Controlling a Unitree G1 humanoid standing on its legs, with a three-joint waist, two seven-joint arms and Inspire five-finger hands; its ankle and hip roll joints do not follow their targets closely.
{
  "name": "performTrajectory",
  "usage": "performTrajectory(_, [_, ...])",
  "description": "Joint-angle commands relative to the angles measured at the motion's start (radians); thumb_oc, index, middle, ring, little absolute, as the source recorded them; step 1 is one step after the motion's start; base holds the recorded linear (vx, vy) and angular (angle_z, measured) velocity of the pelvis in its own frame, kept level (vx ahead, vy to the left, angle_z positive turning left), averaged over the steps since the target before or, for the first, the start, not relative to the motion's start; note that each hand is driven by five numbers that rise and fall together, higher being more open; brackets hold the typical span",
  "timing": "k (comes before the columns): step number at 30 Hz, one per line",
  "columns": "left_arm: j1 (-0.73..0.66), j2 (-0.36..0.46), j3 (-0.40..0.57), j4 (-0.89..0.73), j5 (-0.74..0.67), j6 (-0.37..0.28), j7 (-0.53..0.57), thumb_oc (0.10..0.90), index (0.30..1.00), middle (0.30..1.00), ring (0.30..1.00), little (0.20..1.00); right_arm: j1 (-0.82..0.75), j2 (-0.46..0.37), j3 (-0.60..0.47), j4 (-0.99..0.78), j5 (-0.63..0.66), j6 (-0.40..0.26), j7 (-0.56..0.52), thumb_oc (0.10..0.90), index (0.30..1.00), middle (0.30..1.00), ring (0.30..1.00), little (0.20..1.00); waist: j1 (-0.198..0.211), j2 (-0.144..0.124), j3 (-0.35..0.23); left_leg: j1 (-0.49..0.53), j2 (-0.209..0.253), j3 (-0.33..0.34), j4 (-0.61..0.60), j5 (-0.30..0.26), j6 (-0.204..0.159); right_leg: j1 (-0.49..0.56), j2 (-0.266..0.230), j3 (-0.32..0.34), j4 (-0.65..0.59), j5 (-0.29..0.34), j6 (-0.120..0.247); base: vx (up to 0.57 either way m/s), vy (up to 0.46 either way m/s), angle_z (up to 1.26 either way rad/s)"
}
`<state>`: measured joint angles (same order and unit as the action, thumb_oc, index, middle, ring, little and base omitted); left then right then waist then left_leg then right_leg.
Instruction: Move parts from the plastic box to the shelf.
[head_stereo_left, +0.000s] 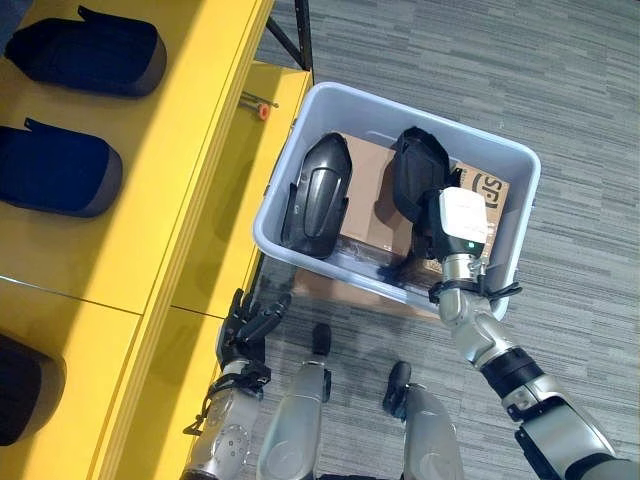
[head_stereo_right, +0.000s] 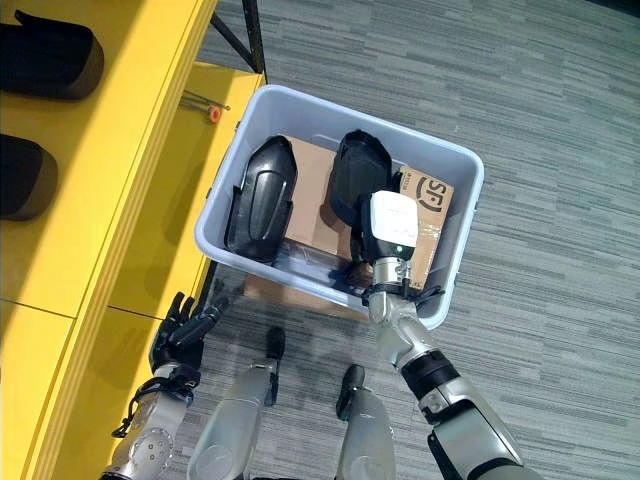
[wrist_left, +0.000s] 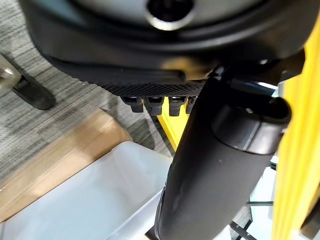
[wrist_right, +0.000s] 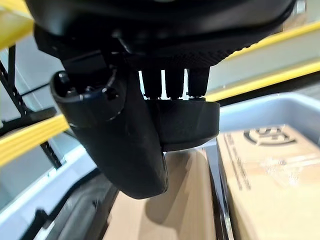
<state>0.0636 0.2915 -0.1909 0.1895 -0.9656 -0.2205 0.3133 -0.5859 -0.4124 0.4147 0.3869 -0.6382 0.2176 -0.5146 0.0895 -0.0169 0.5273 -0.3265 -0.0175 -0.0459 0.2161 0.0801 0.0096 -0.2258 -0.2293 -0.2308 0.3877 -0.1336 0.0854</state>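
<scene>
Reaching into the plastic box (head_stereo_left: 520, 170), the right hand (head_stereo_left: 425, 240) is seen closed around 1 black part (head_stereo_left: 420, 170). A second part (head_stereo_left: 318, 195) lies beside it. The left hand (head_stereo_left: 250, 325) hangs relaxed below the yellow shelf (head_stereo_left: 190, 150).

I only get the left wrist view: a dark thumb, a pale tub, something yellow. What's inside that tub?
Observer: Two black parts are in the plastic box with a cardboard carton: the left black part lies there and the right black part is held above the carton.
Operator: Where is the other hand?
Observer: The right hand is down in the box, at the right black part.
Operator: And the yellow thing?
Observer: A shelf, with more dark parts already lying on it.
</scene>
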Motion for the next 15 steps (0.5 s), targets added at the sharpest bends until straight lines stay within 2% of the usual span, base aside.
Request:
performTrajectory(1, [0.029,0.027,0.022,-0.080,0.051,-0.034,-0.045,0.900,1.000,1.000,1.000,1.000,-0.100,-0.083,-0.064,-0.142,-0.045,-0.085,0.015,0.400,0.300,0.300,0.300,0.300,0.003,-0.011,-0.114,0.003,0.040,-0.063,0.016,-0.107,-0.016,0.027,-0.051,0.012,-0.142,0.089,0.045,0.08,-0.009,-0.07])
performTrajectory(4, [0.046,0.042,0.047,-0.073,0.065,-0.005,-0.059,0.900,1.000,1.000,1.000,1.000,-0.109,-0.124,-0.075,-0.188,0.001,-0.112,0.091,0.400,0.300,0.300,0.300,0.300,-0.005,-0.018,-0.160,0.044,0.050,-0.053,-0.039,-0.087,-0.020,0.063,-0.050,0.009,-0.192,0.108,0.052,0.06,-0.021,-0.16])
performTrajectory(5, [0.051,0.048,0.056,-0.065,0.075,0.015,-0.064,0.900,1.000,1.000,1.000,1.000,-0.137,-0.155,-0.079,-0.212,0.055,-0.138,0.128,0.400,0.300,0.300,0.300,0.300,-0.009,-0.020,-0.190,0.068,0.058,-0.043,-0.070,-0.076,-0.022,0.081,-0.050,0.005,-0.217,0.118,0.057,0.09,-0.038,-0.10])
performTrajectory(12, [0.073,0.045,0.077,-0.042,0.074,0.051,-0.085,0.900,1.000,1.000,1.000,1.000,-0.262,-0.244,-0.032,-0.256,0.092,-0.177,0.224,0.400,0.300,0.300,0.300,0.300,-0.014,-0.022,-0.293,0.165,0.086,-0.014,-0.173,-0.051,-0.029,0.134,-0.045,0.008,-0.263,0.127,0.072,0.08,-0.042,-0.13])
performTrajectory(15, [0.074,0.040,0.079,-0.035,0.074,0.057,-0.089,0.900,1.000,1.000,1.000,1.000,-0.307,-0.265,-0.008,-0.260,0.085,-0.184,0.240,0.400,0.300,0.300,0.300,0.300,-0.015,-0.016,-0.317,0.187,0.091,-0.005,-0.183,-0.053,-0.032,0.150,-0.041,0.012,-0.269,0.124,0.074,0.07,-0.049,-0.14])
